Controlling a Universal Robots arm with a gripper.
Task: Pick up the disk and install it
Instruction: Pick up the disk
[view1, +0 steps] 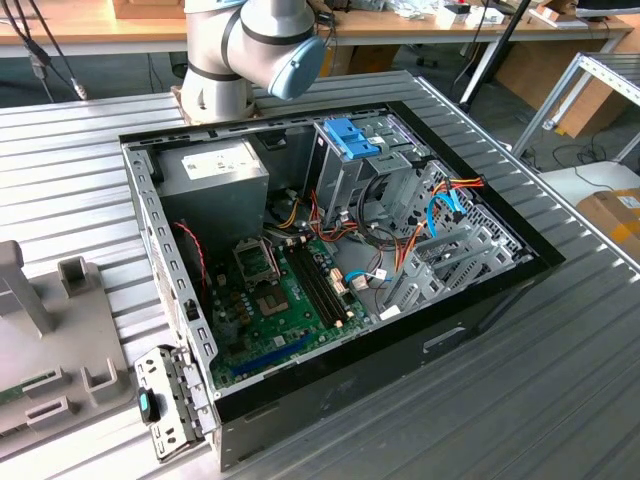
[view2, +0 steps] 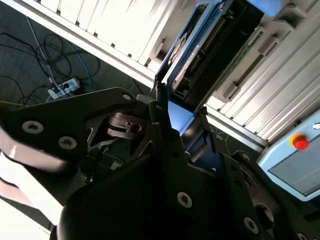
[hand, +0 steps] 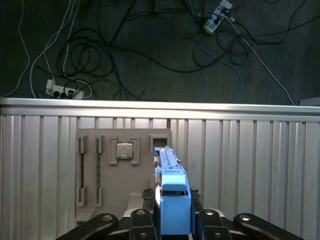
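My gripper is shut on the disk, its dark fingers pressing on either side of the disk's bright blue end tab. In the second wrist view, the disk shows as a flat dark slab with a blue side rail, reaching away from the gripper. It hangs over the ribbed metal table, in line with a grey parts fixture. The open computer case lies on its side, and a silver drive cage topped by a blue clip stands at its far side.
The fixture holds a processor chip and memory sticks, and sits at the exterior view's left. Cables and power strips lie on the floor past the table edge. A pendant with a red button lies near the table. The arm's base stands behind the case.
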